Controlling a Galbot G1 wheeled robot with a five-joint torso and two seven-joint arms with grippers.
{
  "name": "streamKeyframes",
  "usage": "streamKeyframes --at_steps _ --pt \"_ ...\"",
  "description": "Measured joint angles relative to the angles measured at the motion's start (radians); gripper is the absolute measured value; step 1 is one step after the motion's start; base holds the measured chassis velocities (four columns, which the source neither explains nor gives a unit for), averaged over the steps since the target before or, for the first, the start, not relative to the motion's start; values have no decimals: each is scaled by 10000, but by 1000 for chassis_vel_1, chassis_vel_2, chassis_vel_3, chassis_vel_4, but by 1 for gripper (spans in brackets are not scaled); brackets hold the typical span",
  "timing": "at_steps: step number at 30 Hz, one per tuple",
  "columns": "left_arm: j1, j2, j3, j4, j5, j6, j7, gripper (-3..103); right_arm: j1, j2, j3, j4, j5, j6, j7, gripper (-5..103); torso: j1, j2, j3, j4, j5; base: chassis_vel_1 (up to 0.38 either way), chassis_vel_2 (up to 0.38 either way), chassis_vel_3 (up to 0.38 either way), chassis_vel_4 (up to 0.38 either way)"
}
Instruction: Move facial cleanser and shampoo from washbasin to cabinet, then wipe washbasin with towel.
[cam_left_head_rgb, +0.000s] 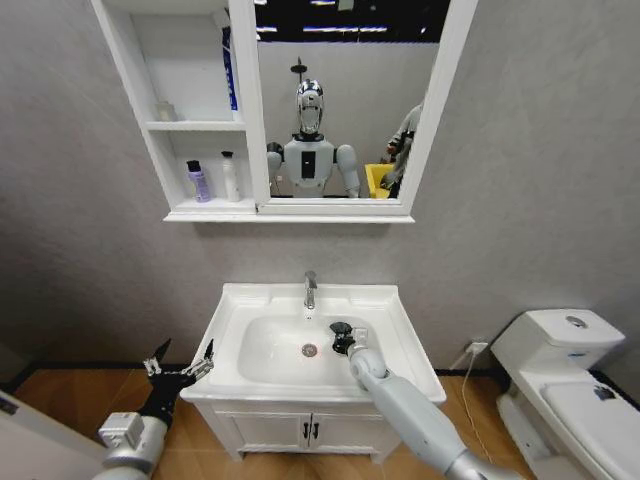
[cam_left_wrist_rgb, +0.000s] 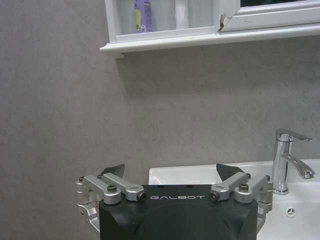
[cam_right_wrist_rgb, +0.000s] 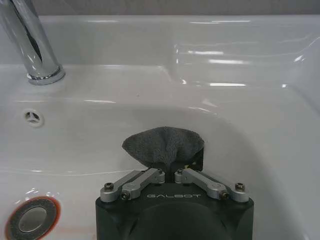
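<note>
My right gripper (cam_left_head_rgb: 343, 338) is down in the bowl of the white washbasin (cam_left_head_rgb: 395, 345), to the right of the drain, and is shut on the small dark grey towel (cam_right_wrist_rgb: 162, 146). In the right wrist view, that gripper (cam_right_wrist_rgb: 172, 171) pinches the towel's bunched lower edge between its fingers. My left gripper (cam_left_head_rgb: 181, 363) hangs open and empty just left of the washbasin's front corner; in the left wrist view its (cam_left_wrist_rgb: 171, 172) fingers are spread wide. A purple bottle (cam_left_head_rgb: 199, 182) and a white bottle (cam_left_head_rgb: 230, 177) stand on the cabinet's (cam_left_head_rgb: 150, 125) lower shelf; I cannot tell which is the shampoo and which the facial cleanser.
The chrome tap (cam_left_head_rgb: 310, 289) rises at the basin's back edge, and the drain (cam_left_head_rgb: 309, 350) lies mid-bowl. A white toilet (cam_left_head_rgb: 560, 375) stands to the right. The vanity doors (cam_left_head_rgb: 300, 430) sit beneath the basin. A blue tube (cam_left_head_rgb: 228, 70) leans on the cabinet's upper shelf.
</note>
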Motion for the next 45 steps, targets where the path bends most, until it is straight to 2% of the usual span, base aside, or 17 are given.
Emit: streamKeyframes --at_steps 4,9,12,17,22,28,37,43,45 --pt "0 0 0 0 0 0 0 100 -236 -481 -31 647 -3 -160 266 3 0 0 0 -1 2 0 0 0 0" --pt "0 0 -1 0 0 0 0 100 -333 -237 -4 464 -187 -155 286 3 0 0 0 3 2 0 0 0 0" --pt "0 0 0 0 1 0 0 100 -368 426 104 -220 -515 53 63 3 -1 0 0 3 4 0 0 0 0" --pt "0 0 0 0 1 0 0 100 -329 952 335 -1072 -613 295 -326 3 -2 2 -1 3 1 0 0 0 0" --pt "0 0 0 -1 1 0 0 100 -93 1221 596 -1650 442 331 -470 3 -5 7 -5 7 -2 0 0 0 0" --pt "0 0 0 0 1 0 0 100 110 1655 795 -1957 937 209 -533 3 -3 4 -1 -5 -1 0 0 0 0" --pt "0 0 0 0 1 0 0 100 450 2583 788 -3051 719 308 -1119 3 -3 6 -4 -2 -2 0 0 0 0" --pt "0 0 -1 0 2 0 0 100 874 3595 687 -4318 217 536 -1691 3 -5 8 -6 0 0 0 0 0 0" --pt "0 0 0 0 1 0 0 100 907 3677 628 -4400 200 546 -1730 3 -5 8 -5 -1 -1 0 0 0 0"
